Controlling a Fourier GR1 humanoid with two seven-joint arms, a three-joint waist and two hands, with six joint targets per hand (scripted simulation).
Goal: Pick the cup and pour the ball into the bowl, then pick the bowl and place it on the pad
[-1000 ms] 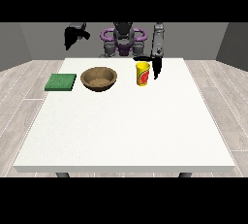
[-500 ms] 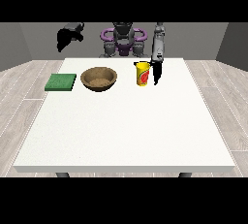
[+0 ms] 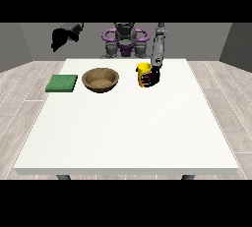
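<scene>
A yellow cup point(image 3: 142, 70) with red marks stands upright on the white table point(image 3: 128, 123), right of centre near the back. The black hand at the view's right point(image 3: 153, 77) is against the cup's right side, its fingers curled round the cup. A brown wooden bowl point(image 3: 100, 79) sits to the cup's left. Further left a green square pad point(image 3: 62, 83) lies flat near the table's left edge. High over the table's back left corner, the hand at the view's left point(image 3: 62, 36) hangs away from every object. The ball is not visible.
The robot's torso point(image 3: 125, 39) stands behind the table's far edge. The grey forearm point(image 3: 158, 49) slopes down from the shoulder to the cup. The table's front edge point(image 3: 128, 171) lies close to the camera.
The hand at the view's right has moved left and closed in on the cup, from beside it to round it. The hand at the view's left drifted further left.
</scene>
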